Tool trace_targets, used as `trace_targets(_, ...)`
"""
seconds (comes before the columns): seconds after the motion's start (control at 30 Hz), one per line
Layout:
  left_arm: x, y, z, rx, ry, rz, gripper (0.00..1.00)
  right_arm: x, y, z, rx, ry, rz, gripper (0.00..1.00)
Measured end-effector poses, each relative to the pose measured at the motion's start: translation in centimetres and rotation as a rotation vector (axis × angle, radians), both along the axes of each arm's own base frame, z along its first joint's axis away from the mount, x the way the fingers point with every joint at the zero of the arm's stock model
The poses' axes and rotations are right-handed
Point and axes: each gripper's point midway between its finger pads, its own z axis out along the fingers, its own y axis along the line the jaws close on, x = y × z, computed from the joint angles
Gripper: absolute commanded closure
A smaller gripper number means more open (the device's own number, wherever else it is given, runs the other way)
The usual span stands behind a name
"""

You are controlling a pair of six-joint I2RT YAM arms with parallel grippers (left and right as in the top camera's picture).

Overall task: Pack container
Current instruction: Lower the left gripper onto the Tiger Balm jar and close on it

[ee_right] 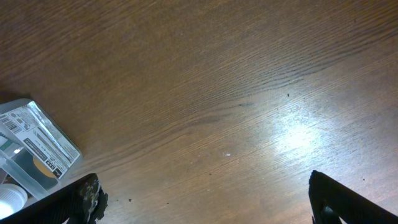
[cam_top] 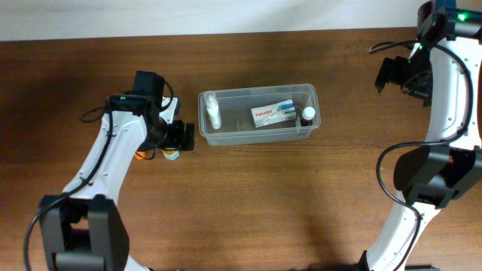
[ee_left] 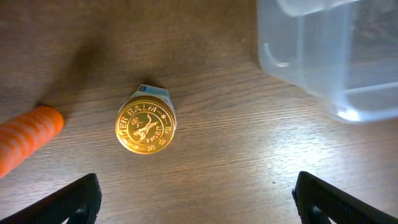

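The clear container (cam_top: 226, 138) lies mid-table. Inside it are a small clear bottle (cam_top: 213, 111) at the left end, a white and blue box (cam_top: 273, 114) in the middle and a small white-capped bottle (cam_top: 308, 114) at the right end. My left gripper (cam_top: 183, 137) is open and empty, just left of the container. A gold-lidded balm jar (ee_left: 145, 127) stands upright on the table beyond its fingers (ee_left: 196, 186), with the container's corner (ee_left: 323, 62) to the right. My right gripper (cam_top: 390, 75) is open and empty (ee_right: 204, 186), far right of the container, whose labelled end (ee_right: 34, 149) shows at the frame's left edge.
An orange carrot-like object (ee_left: 28, 138) lies left of the jar, partly under my left arm in the overhead view (cam_top: 141, 156). The wooden table (cam_top: 286, 203) runs to a pale wall at the back.
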Motion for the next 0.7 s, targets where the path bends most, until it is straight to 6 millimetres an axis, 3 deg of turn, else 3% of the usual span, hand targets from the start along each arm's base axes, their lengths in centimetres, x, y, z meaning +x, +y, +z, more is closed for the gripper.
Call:
trace_targets(0.3, 0.3, 0.7, -2.6, 0.047, 0.056, 0.041, 0.01, 0.0, 0.0, 0.0, 0.000, 0.000, 0.000, 0.02)
trace_targets(0.7, 0.6, 1.2, -4.3, 0.077, 0.085, 0.053, 0.01, 0.0, 0.0, 0.0, 0.000, 0.000, 0.000, 0.02)
